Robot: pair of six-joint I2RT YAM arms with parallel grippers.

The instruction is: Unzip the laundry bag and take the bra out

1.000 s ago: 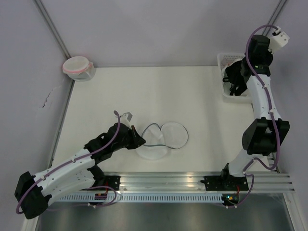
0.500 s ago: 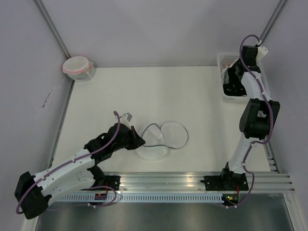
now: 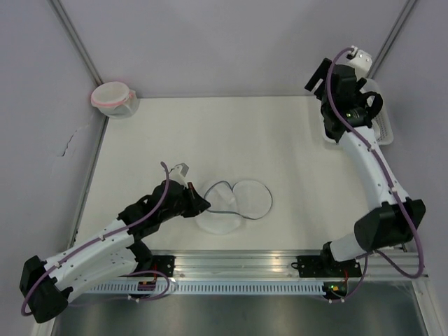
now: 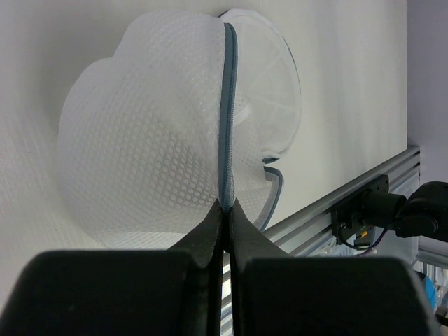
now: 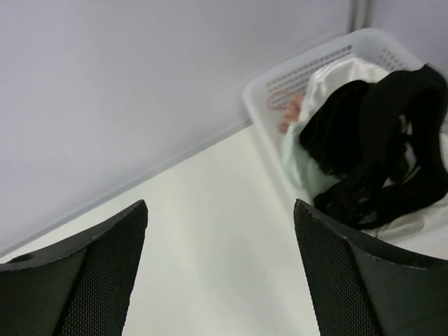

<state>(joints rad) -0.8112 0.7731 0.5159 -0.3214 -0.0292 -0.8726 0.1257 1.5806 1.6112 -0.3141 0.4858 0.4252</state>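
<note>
From above, the laundry bag (image 3: 234, 203) is held raised near the front of the table (image 3: 210, 133), with the left gripper (image 3: 204, 205) at its left edge, while the right arm (image 3: 367, 157) reaches up by the white slotted basket (image 3: 385, 133). Left wrist view – jaws pinched tight on the bag's grey-blue rim. Right wrist view – the right gripper (image 5: 220, 210) gapes wide, holding nothing, and the black bra (image 5: 371, 147) lies in the basket on pale fabric
</note>
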